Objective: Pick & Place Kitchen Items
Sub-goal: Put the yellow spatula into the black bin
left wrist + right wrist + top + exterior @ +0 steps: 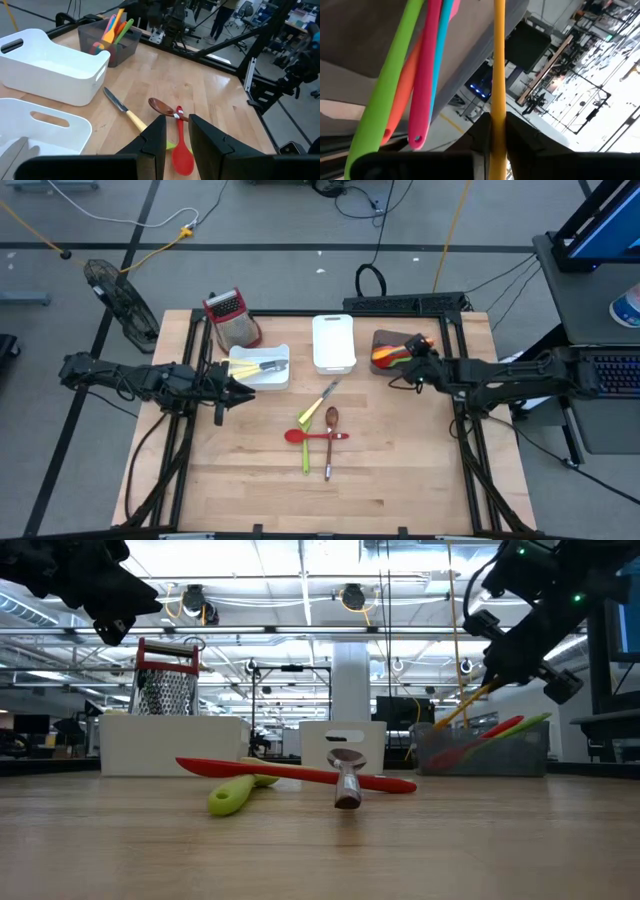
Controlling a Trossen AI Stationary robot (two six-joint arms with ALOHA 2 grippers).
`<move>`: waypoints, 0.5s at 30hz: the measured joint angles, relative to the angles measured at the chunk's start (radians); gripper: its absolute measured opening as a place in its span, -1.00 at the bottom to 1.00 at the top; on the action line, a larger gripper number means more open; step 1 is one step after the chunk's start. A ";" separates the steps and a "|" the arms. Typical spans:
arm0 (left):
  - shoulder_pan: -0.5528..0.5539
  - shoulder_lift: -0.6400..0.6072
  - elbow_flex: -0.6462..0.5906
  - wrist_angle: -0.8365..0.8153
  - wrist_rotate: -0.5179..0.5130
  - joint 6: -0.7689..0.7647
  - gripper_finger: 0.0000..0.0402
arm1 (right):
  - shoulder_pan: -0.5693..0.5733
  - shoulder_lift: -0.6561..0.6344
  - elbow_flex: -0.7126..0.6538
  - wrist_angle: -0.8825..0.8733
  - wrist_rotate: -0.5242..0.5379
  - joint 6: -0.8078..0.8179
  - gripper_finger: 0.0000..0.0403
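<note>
The right gripper (418, 352) is seen in the high view at the 2 o'clock side of the table, over the dark bin (383, 340), where red, orange and green utensils (390, 356) are already gathered. The left gripper (238, 388) is held at 9 o'clock beside the near white tray (279, 378), in which a yellow-handled utensil (256, 367) is laid. The middle white tray (333, 342) at 12 o'clock is seen bare. Four items are left at the centre: a yellow-handled knife (320, 402), a brown spoon (331, 420), a red spoon (300, 436) and a green stick (306, 450), crossed over one another.

In the low view, a yellow stick (470, 700) is held by the right gripper above the bin, angled down toward it; the central pile is untouched on the board.

In the left wrist view, the left fingers (154, 142) are set slightly apart with nothing between them, pointed toward the pile.

In the right wrist view, the yellow stick is pinched between the right fingers (512, 131), next to green, orange, pink and blue handles (420, 65).

The task is judged roughly half done: one placement is under way and four items remain.
</note>
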 joint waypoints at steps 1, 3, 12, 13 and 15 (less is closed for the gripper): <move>0.000 0.000 0.000 0.000 0.000 0.000 -0.57 | -0.008 0.000 0.000 0.000 0.001 0.000 -0.83; 0.000 0.000 0.000 0.000 0.000 0.000 -0.57 | -0.021 0.000 0.000 0.001 0.004 0.000 -0.81; 0.000 0.000 0.000 0.000 0.000 0.005 -0.57 | -0.040 0.000 0.000 0.021 0.008 0.031 -0.76; 0.000 0.000 0.000 0.000 -0.002 0.005 -0.57 | -0.040 0.000 0.000 0.028 0.008 0.039 -0.76; 0.000 0.000 0.000 0.000 -0.018 0.006 -0.57 | -0.040 0.000 0.000 0.051 0.008 0.048 -0.76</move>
